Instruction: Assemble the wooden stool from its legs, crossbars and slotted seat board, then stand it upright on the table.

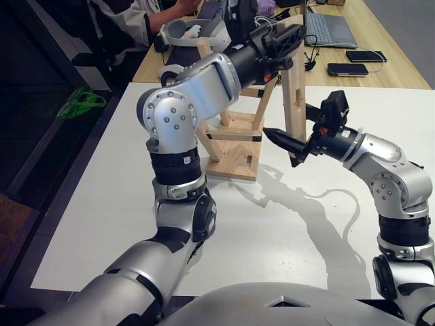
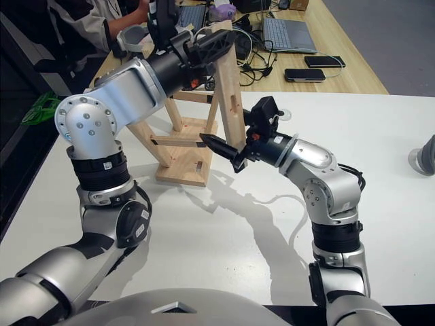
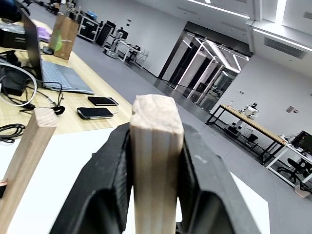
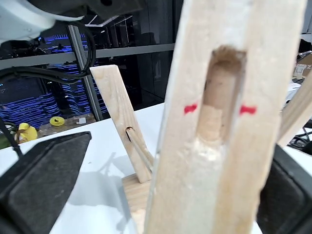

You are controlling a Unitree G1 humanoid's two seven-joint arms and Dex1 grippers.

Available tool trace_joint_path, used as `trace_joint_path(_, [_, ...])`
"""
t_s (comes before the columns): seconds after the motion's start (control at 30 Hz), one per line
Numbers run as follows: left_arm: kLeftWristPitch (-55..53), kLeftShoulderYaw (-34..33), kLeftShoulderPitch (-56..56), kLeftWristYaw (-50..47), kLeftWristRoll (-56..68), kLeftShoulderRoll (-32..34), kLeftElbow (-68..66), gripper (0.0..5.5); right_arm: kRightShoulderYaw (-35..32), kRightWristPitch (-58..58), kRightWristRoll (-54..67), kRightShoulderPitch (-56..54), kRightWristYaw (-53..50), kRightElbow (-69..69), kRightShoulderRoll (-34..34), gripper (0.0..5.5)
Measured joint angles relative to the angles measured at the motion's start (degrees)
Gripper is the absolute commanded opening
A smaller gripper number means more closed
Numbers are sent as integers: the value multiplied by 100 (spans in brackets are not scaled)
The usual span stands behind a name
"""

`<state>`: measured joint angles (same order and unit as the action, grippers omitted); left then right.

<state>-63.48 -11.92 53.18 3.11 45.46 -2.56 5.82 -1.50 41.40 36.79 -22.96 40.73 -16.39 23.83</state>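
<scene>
Left pincer (image 1: 282, 37) is clamped on the top end of 1 upright leg (image 1: 293, 95) of the stool, with the wood squeezed between both pads. Right pincer (image 2: 224, 153) is spread wide near the lower end of that same leg, 1 finger on each side. In the right wrist view 1 pad stands clearly apart from the wood; contact on the other side can't be told. That view also shows an oblong slot (image 4: 222, 92) in the leg's face, with 2 red marks beside it.

The stool sits upside down. Its seat board (image 1: 234, 159) lies flat on the white worktop (image 1: 136, 224), toward the far edge, with the legs pointing up. A crossbar (image 1: 234, 136) runs between legs just above the board.

Behind the worktop, a wooden desk (image 1: 401, 68) carries a laptop (image 1: 326, 27) and 2 phones (image 1: 367, 56).
</scene>
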Motion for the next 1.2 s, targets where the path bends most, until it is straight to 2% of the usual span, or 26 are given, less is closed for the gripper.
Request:
trace_joint_path(0.2, [59, 299, -150, 844, 270, 196, 400, 103, -442, 457, 524, -632, 368, 645, 372, 489])
trace_joint_path(0.37, [124, 633, -435, 1644, 545, 526, 810, 103, -654, 1214, 1360, -1280, 1403, 1284, 886, 489])
trace_joint_path(0.53, [125, 876, -564, 1852, 575, 687, 865, 103, -634, 1752, 1807, -1587, 2027, 1370, 1226, 489])
trace_joint_path(0.77, [128, 995, -617, 1856, 565, 794, 860, 103, -421, 1900, 1822, -1775, 2563, 1288, 1542, 367])
trace_joint_path(1.2, [129, 1227, -659, 2128, 685, 858, 927, 103, -213, 2272, 1811, -1862, 3161, 1641, 1969, 173])
